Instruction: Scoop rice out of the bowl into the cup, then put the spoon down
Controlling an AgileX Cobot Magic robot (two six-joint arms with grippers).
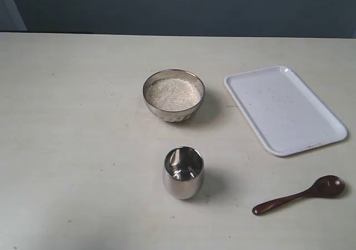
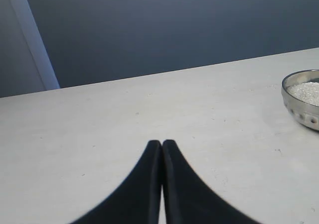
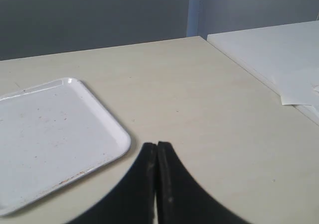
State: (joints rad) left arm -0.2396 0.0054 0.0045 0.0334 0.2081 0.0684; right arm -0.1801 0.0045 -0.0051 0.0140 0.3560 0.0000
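A wide steel bowl (image 1: 173, 95) heaped with white rice (image 1: 173, 93) sits mid-table; its rim (image 2: 302, 98) also shows at the edge of the left wrist view. The steel cup (image 1: 183, 172) stands upright in front of the bowl, with nothing visible inside it. Near the front right lies the dark wooden spoon (image 1: 300, 195), head to the right. Neither arm appears in the exterior view. My left gripper (image 2: 162, 143) is shut on nothing above bare table, well away from the bowl. My right gripper (image 3: 157, 145) is shut on nothing too, beside the tray's corner.
A white rectangular tray (image 1: 283, 109) with small specks lies right of the bowl, also in the right wrist view (image 3: 55, 134). A white sheet or board (image 3: 279, 55) lies past the table's edge. A dark wall stands behind the table.
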